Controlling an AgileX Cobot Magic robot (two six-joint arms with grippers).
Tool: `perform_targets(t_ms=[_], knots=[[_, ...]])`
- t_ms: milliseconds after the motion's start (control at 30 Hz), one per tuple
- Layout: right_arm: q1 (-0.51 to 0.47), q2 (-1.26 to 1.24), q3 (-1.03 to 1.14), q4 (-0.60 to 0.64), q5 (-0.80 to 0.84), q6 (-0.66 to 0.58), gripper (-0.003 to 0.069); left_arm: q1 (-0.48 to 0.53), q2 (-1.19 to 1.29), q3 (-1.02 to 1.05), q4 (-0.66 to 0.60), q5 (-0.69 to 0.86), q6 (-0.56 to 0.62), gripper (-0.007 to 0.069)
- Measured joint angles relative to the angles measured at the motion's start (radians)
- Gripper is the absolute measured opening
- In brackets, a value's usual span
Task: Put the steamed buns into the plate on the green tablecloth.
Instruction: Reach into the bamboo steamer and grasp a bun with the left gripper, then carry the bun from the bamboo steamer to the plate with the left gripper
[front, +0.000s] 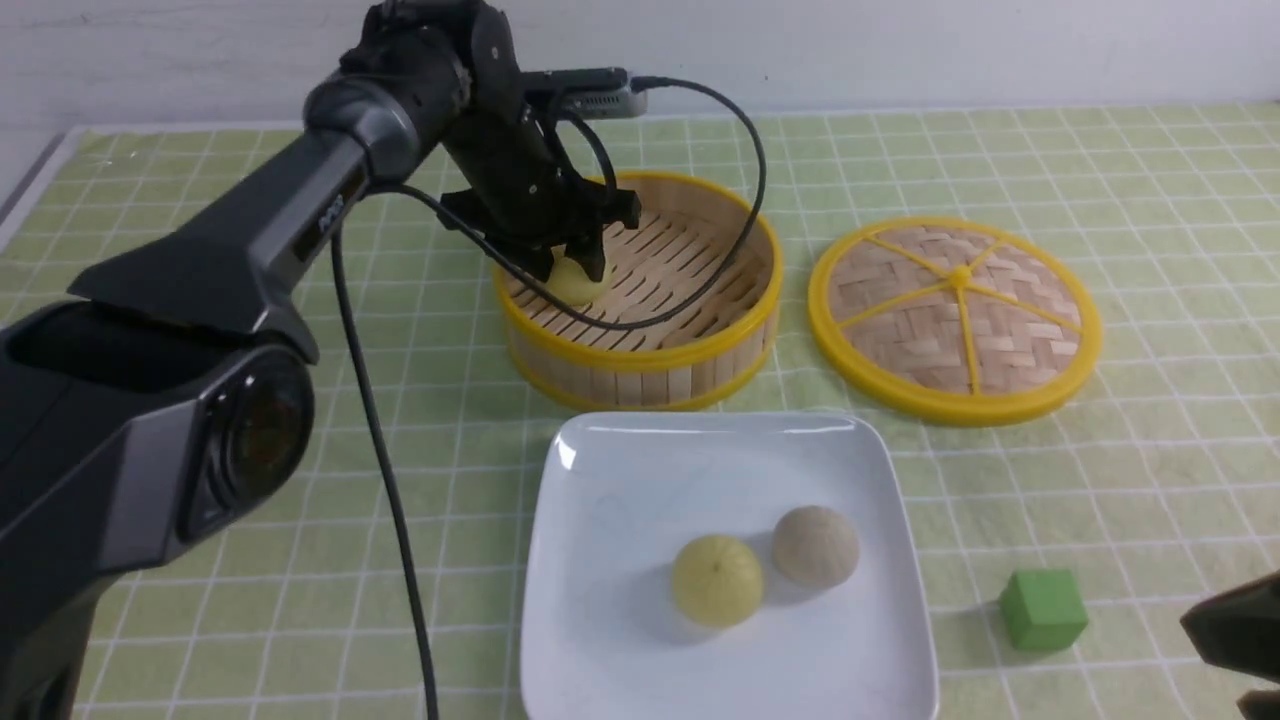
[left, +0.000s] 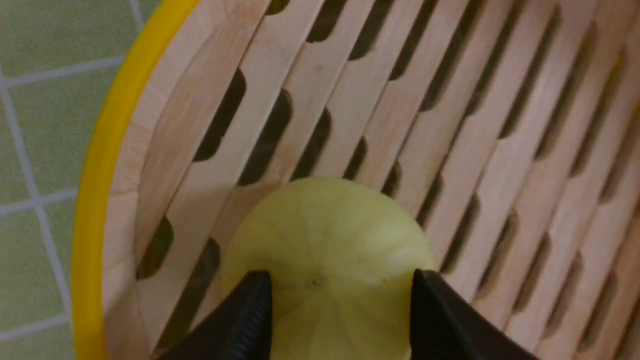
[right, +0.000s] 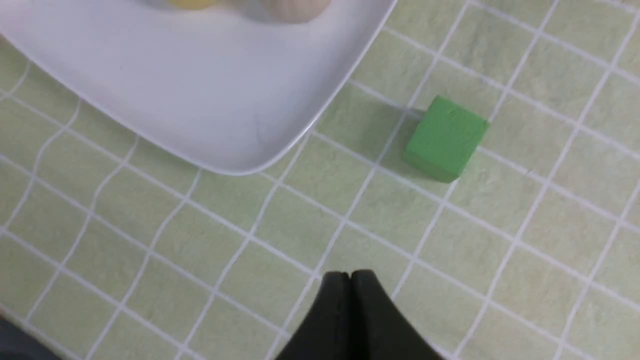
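Observation:
One pale-yellow steamed bun lies in the white square plate on the green tablecloth. A second steamed bun sits inside the bamboo steamer near its left wall. My left gripper reaches down into the steamer. In the left wrist view its two black fingers are on either side of that bun, and the left gripper is closing but not yet shut. My right gripper is shut and empty, well above the cloth at the front right, beside the plate's corner.
A grey-beige bun lies in the plate next to the yellow one. The woven lid lies flat to the right of the steamer. A small green cube sits right of the plate, also in the right wrist view.

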Motion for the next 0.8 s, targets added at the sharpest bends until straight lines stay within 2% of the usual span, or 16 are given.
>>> perform_targets(t_ms=[67, 167, 267, 500, 600, 667, 767, 800], knots=[[0.0, 0.0, 0.0, -0.01, -0.015, 0.0, -0.0003, 0.0, 0.012, -0.01, 0.003, 0.001, -0.014, 0.0308], [0.0, 0.0, 0.0, -0.011, -0.023, 0.0, -0.0001, 0.0, 0.01, -0.022, -0.004, 0.043, -0.046, 0.0141], [0.0, 0.0, 0.001, -0.014, -0.026, 0.0, -0.0001, 0.0, -0.01, -0.044, -0.014, 0.115, -0.047, 0.0039], [0.0, -0.001, 0.001, -0.057, -0.024, -0.007, 0.0001, -0.001, -0.236, -0.047, -0.034, 0.159, -0.033, 0.0019], [0.0, -0.001, 0.001, -0.079, -0.01, -0.009, 0.0005, -0.02, -0.414, 0.105, -0.043, 0.153, -0.031, 0.0019], [0.0, -0.001, 0.001, -0.093, 0.001, -0.012, 0.0004, -0.056, -0.528, 0.304, -0.047, 0.156, -0.031, 0.0019], [0.0, -0.001, 0.001, -0.099, 0.007, -0.012, 0.0004, -0.122, -0.572, 0.534, -0.047, 0.159, -0.041, 0.002], [0.0, -0.001, 0.001, -0.099, 0.007, -0.012, 0.0004, -0.127, -0.572, 0.549, -0.047, 0.159, -0.042, 0.002]])
